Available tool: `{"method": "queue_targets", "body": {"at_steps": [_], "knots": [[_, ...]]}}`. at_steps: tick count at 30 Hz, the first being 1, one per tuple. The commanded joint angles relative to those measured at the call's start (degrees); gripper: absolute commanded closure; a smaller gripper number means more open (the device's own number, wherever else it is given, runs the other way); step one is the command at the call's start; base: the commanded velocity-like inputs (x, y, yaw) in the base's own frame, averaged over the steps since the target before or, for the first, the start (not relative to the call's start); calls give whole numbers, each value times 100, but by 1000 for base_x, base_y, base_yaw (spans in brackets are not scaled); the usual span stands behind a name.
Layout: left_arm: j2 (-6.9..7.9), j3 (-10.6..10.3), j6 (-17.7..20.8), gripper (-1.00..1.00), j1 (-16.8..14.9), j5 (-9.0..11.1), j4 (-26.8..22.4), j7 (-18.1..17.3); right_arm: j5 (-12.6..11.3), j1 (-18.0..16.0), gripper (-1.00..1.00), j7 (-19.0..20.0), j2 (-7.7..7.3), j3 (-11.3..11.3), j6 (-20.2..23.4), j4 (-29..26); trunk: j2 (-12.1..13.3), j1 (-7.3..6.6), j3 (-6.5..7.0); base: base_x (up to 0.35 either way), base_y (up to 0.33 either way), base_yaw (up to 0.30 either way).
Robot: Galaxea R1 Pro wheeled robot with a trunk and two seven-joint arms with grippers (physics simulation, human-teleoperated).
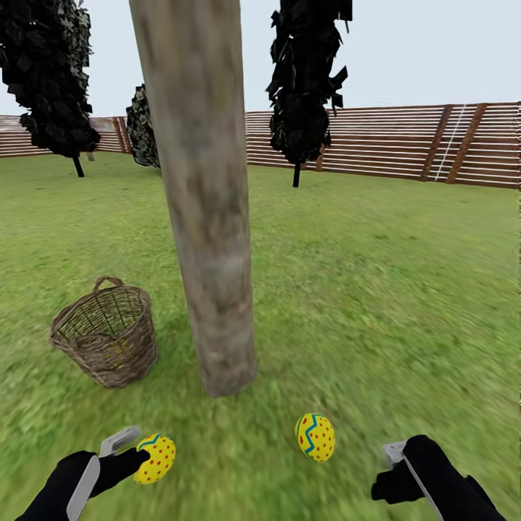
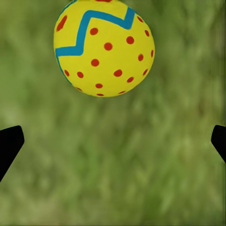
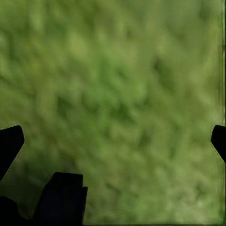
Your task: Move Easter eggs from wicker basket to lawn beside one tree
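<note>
Eggs lie on the lawn [image 1: 376, 289] near the tree [image 1: 210, 253]: one egg [image 1: 155, 458] just ahead of the left gripper [image 2: 113, 141], whose jaws stand wide apart and empty, another egg [image 1: 315, 437] beside the right gripper [image 3: 113, 141], also spread and empty. The basket [image 1: 107, 334] sits beyond the left jaws, beside the trunk. A careless sweep could likely knock an egg rolling away. Open grass surrounds both.

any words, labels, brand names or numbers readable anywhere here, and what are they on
None: no text, number or sign can be read in any view.
The two eggs carry only red dots and blue zigzags.
The basket, tree trunk and fence are unmarked.
</note>
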Motion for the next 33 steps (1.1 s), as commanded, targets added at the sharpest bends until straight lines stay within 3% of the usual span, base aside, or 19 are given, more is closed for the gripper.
{"method": "queue_targets", "body": {"at_steps": [1,4,7,15,22,28,33], "knots": [[-3,19,29,-100,-2,-15,-4,-30,68,-3,-100,-191,-2,22,7,-3,-1,-4,8,0,0,-102],[-4,19,28,-100,-2,-15,-4,-30,23,-3,-100,-961,31,38,-28,1,3,-11,47,0,0,-102],[-4,19,26,-100,-2,-15,-3,-29,-7,-3,-100,-1315,78,37,-45,6,7,-19,87,0,0,-107],[-4,19,29,-100,-2,-8,-5,-28,-5,-3,-100,-1415,96,53,-50,7,18,-40,198,0,0,-111],[-6,50,59,-100,-2,-5,66,39,6,-3,-100,-1439,215,63,-50,7,27,-58,336,-48,17,-21],[-5,37,53,-100,-2,-9,366,9,13,-3,-100,-1447,224,69,-50,7,35,-73,468,-196,236,-1],[3,43,52,-100,-2,14,383,6,13,-3,-100,-1449,225,72,-50,7,236,-183,558,-169,302,0]]}}
